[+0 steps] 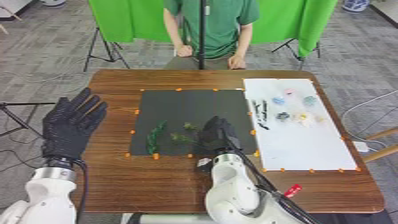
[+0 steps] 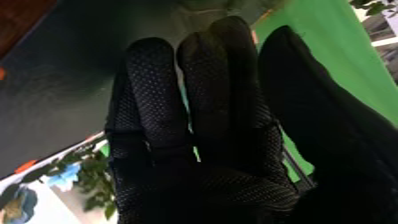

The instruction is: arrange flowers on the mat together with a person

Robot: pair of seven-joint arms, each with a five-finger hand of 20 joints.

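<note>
Because the right hand [image 1: 218, 135] lies low at the near right part of the black mat [image 1: 173, 105], close beside the small green sprig [image 1: 183, 137], the chief risk is that the glove drags or turns that sprig as the arm moves off. Its fingers are pressed together. Whether the sprig's stem touches the glove is hard to tell; it seems to run toward it. If it does, a sideways move could sweep the sprig against the long leafy sprig [image 1: 153, 137], which lies on the mat farther left, and spoil the layout.

The flower heads, among them a pale blue flower [image 1: 279, 100] and a yellow flower [image 1: 305, 119], lie on the white sheet [image 1: 306, 150] to the right, with the dark sprigs [image 1: 258, 112] by its left edge. They sit near one another, so a broad hand reaching for one could knock its neighbour. The left hand [image 1: 71, 125], fingers extended and empty, is left of the mat, where it threatens nothing.
</note>
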